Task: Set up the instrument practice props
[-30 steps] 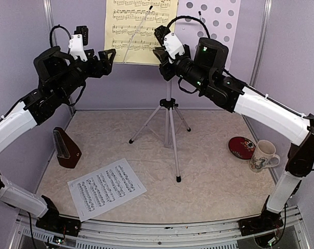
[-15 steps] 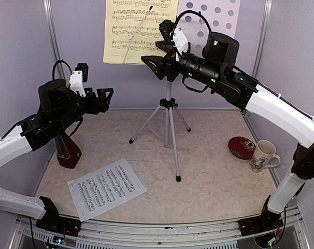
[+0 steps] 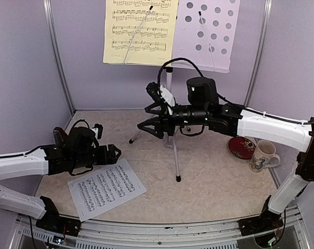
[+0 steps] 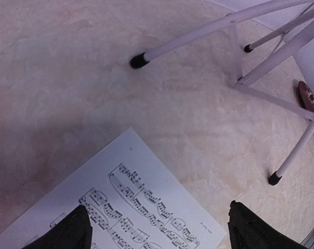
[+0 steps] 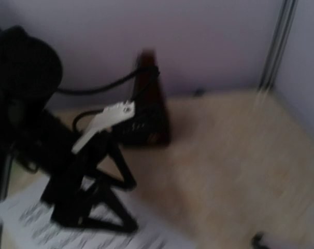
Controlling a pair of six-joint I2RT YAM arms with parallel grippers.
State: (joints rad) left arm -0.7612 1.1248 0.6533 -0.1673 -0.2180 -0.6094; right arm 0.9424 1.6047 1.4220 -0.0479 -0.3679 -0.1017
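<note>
Purple walls (image 3: 22, 78) ring a pale, bumpy desk (image 3: 214, 176). The left end effector (image 3: 114, 154) and right end effector (image 3: 145, 118) both gape apart.

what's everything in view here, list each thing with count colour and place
music stand: one, white, back centre, on tripod
sheet on stand: one, yellow, left part of the desk
sheet on table: one, white, near left, flat
metronome: one, brown, far left, mostly behind left arm
dish: one, red, right side
mug: one, white floral, right of dish
left claw: one, black, open, over sheet on table
right claw: one, black, open, beside stand pole
</note>
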